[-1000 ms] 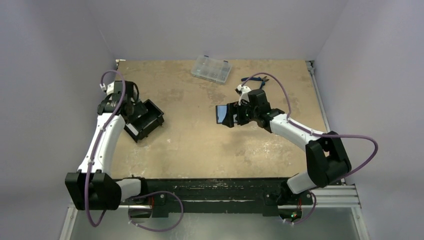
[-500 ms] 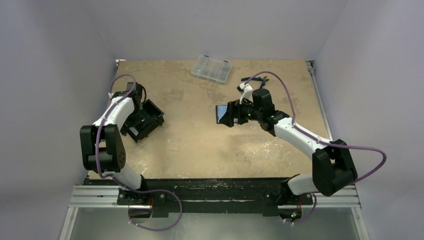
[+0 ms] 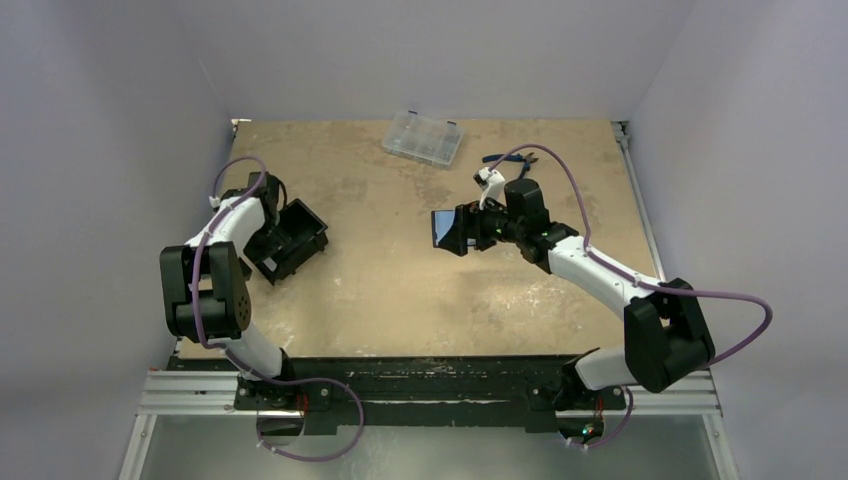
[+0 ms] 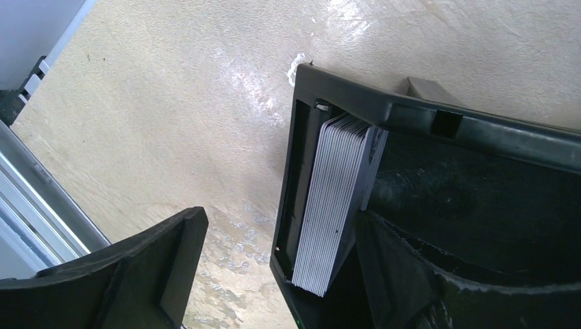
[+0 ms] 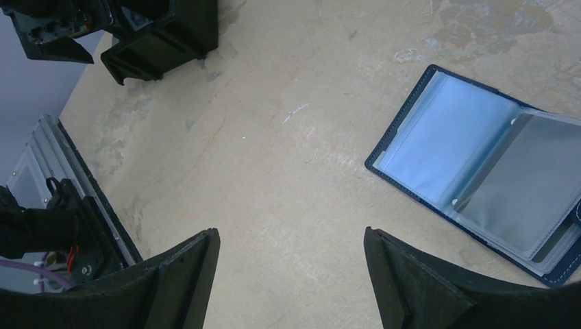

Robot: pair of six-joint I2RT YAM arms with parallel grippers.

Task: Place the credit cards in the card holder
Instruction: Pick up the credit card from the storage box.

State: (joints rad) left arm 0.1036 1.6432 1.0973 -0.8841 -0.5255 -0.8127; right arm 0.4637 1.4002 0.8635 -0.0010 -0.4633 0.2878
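Note:
The credit cards (image 4: 336, 199) are a whitish-grey stack standing on edge against the wall inside a black open-topped box (image 4: 411, 113). My left gripper (image 4: 281, 274) is open and straddles that box wall and the stack, with one finger over the table and the other inside the box. In the top view my left gripper (image 3: 272, 228) is at the box (image 3: 300, 240). The card holder (image 5: 479, 164), a navy wallet, lies open on the table showing clear sleeves. My right gripper (image 5: 291, 274) is open and empty, hovering beside the wallet (image 3: 441, 227).
A clear plastic compartment case (image 3: 422, 137) lies at the back of the table. The box and left gripper also show far off in the right wrist view (image 5: 164, 34). The table's left rail (image 4: 41, 199) is close to the left gripper.
The left arm has moved down and turned, while its gripper stays at the black box. The right arm shifted slightly. The wallet has not moved.

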